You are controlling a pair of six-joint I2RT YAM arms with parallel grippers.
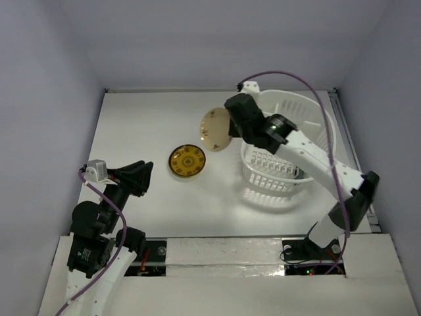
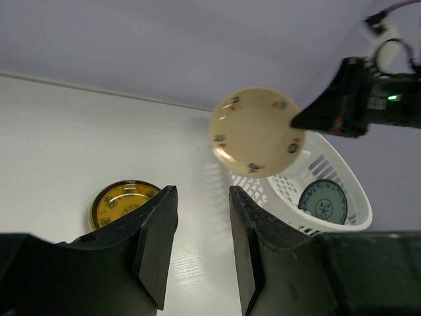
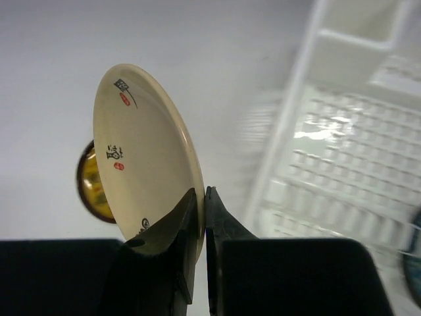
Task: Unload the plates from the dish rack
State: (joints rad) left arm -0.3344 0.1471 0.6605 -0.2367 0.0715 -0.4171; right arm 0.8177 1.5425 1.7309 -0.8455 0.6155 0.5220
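the cream plate [image 1: 215, 129] hangs in the air, on edge and nearly upright, just off the left side of the white dish rack [image 1: 309, 108] and above the white surface [image 1: 138, 125]. the right arm reaches forward from its base at the near right, across the top of the rack, wrist turned leftward. the right fingers [image 3: 176, 225] are closed onto the plate's rim, one on each face. in the wrist view they pinch it at its lower edge, so the rest of the plate stands up and away from the tips. from the left wrist, the plate's patterned face is toward the camera and the right fingers meet it at its right edge. a yellow plate [image 1: 187, 160] lies flat on the surface left of the rack, apart from it. a teal plate [image 2: 323, 201] with a pale centre sits inside the rack. the left arm is folded over its base at the near left, and the left fingers [image 2: 156, 227] are parted with nothing between them, aimed toward the yellow plate but well short of it. in the right wrist view the rack is blurred, the yellow plate is mostly hidden behind the cream one, and only a sliver of teal shows at the right edge. from above, the right arm covers part of the rack's interior.
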